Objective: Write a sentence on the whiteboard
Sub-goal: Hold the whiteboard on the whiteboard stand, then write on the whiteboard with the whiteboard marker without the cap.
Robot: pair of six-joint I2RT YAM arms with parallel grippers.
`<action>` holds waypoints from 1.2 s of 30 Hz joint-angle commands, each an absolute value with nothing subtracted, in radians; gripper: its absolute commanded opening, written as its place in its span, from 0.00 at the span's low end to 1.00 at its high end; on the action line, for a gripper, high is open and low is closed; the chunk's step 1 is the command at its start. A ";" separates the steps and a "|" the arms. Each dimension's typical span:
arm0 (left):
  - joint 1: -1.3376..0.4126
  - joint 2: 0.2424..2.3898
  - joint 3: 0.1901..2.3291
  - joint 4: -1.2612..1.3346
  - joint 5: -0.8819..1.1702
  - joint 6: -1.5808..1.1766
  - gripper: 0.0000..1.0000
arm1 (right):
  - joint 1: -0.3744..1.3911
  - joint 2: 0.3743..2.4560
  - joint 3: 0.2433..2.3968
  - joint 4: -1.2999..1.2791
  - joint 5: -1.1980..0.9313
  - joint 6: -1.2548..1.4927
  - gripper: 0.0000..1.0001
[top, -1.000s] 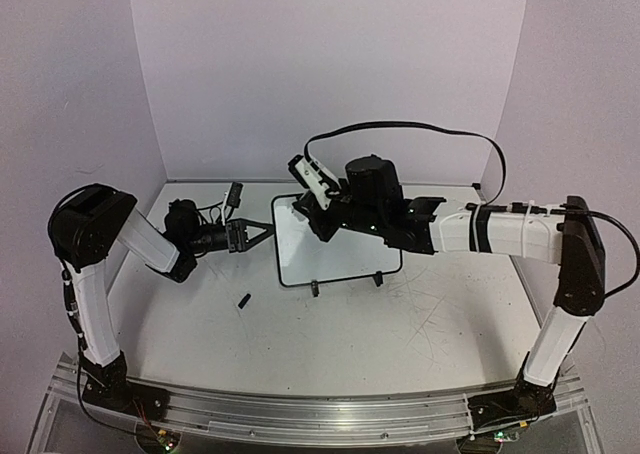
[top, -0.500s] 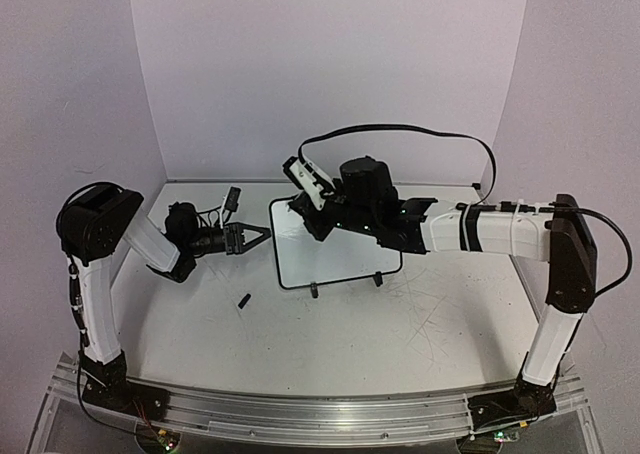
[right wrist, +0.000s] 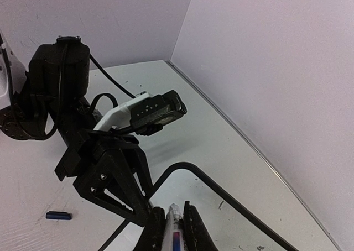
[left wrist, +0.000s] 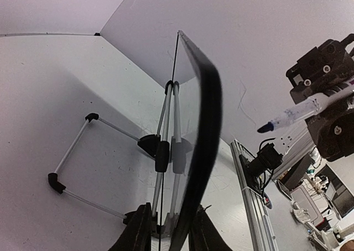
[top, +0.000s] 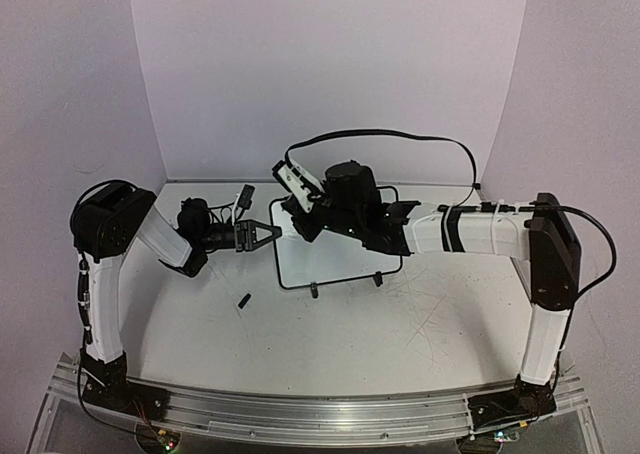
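The whiteboard (top: 345, 254) stands tilted on its wire stand (left wrist: 74, 162) mid-table. Its face looks blank where it shows, and no sentence is visible. My left gripper (top: 266, 233) is at the board's left edge. In the left wrist view the black frame (left wrist: 204, 135) runs between my fingers (left wrist: 138, 231), which are closed on it. My right gripper (top: 300, 217) hovers over the board's upper left corner, shut on a white marker (right wrist: 176, 231). The marker's blue tip (left wrist: 266, 127) hangs just off the board face.
A small dark marker cap (top: 243, 300) lies on the table in front of the board's left corner, and it also shows in the right wrist view (right wrist: 58, 215). Two black feet (top: 314, 290) hold the board's lower edge. Lilac walls close the back and sides.
My left gripper moved right onto the board's left edge and its jaws narrowed around it. The right arm shifted left with the marker, toward the upper left corner.
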State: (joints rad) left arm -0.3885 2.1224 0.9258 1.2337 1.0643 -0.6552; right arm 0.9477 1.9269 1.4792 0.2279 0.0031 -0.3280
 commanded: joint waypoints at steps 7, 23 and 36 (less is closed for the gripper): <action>-0.392 2.145 0.943 1.276 1.099 -0.624 0.07 | 0.959 1.956 1.524 0.283 0.052 -0.355 0.00; -0.391 2.135 0.915 1.274 1.074 -0.580 0.00 | 0.965 2.004 1.571 0.307 0.115 -0.354 0.00; -0.391 2.118 0.904 1.271 1.068 -0.569 0.00 | 0.965 2.033 1.596 0.313 0.120 -0.348 0.00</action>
State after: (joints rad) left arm -0.3939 2.1418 0.9195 1.2499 1.0718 -0.5760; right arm 0.9607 2.0155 1.5432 0.2717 0.1003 -0.3580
